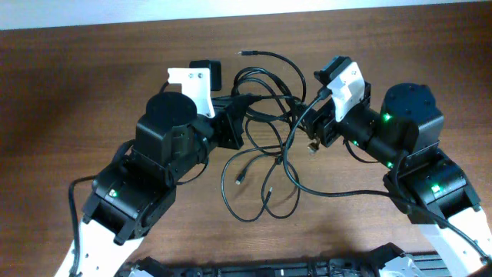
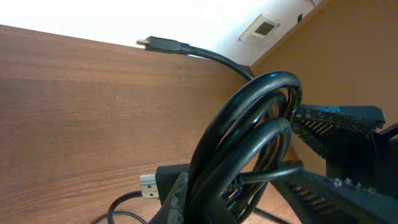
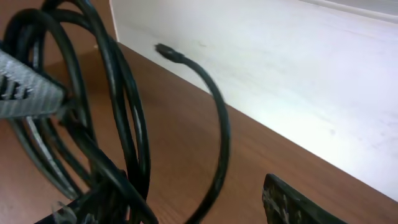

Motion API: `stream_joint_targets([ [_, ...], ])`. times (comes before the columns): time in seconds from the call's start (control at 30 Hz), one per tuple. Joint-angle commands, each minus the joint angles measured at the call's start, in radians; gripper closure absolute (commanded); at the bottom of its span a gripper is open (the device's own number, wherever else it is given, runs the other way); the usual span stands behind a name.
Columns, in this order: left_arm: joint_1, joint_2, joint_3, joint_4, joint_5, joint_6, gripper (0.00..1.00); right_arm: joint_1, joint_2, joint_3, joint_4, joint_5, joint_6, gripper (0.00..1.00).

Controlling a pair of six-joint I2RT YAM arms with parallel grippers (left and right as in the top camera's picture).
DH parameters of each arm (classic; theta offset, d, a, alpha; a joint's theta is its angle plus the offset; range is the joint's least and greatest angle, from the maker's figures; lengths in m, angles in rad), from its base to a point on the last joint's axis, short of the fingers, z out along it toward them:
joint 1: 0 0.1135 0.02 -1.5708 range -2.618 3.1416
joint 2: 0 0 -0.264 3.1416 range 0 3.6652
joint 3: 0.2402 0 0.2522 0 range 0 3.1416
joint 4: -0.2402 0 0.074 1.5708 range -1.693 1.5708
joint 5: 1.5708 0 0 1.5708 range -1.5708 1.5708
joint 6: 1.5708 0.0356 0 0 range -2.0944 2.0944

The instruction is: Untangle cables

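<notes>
The cables (image 1: 265,108) are thin glossy black cords tangled at the table's middle, with loose loops trailing toward the front (image 1: 261,196). One plug end (image 1: 246,53) lies at the back; it also shows in the left wrist view (image 2: 155,43) and the right wrist view (image 3: 166,51). My left gripper (image 1: 243,115) is shut on a coiled bundle of the cables (image 2: 249,137), lifted off the table. A metallic USB plug (image 2: 149,185) lies beside its finger. My right gripper (image 1: 314,137) is open beside the same bundle (image 3: 118,106), its fingers (image 3: 193,208) wide apart with one cord between them.
The brown wooden table (image 1: 92,69) ends at a white wall at the back (image 3: 298,68). A black frame (image 1: 269,269) runs along the front edge. The right gripper's fingers (image 2: 339,118) sit close to the held bundle, facing the left gripper.
</notes>
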Motion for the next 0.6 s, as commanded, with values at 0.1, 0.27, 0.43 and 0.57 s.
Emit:
stream_joint_targets([
  [0.1, 0.003, -0.003, 0.019, -0.018, 0.033, 0.011, 1.0, 0.0, -0.012, -0.003, 0.019, 0.109, -0.008, 0.32],
  [0.27, -0.001, -0.002, 0.019, -0.02, 0.059, 0.011, 1.0, 0.0, -0.012, -0.003, 0.055, 0.108, 0.021, 0.32],
  [0.43, -0.023, 0.0, 0.019, -0.02, 0.058, 0.011, 1.0, 0.0, -0.012, -0.003, 0.056, 0.105, 0.02, 0.32],
  [0.57, -0.055, 0.009, 0.019, -0.027, 0.058, 0.012, 1.0, 0.0, -0.012, -0.003, 0.068, 0.105, 0.021, 0.32],
])
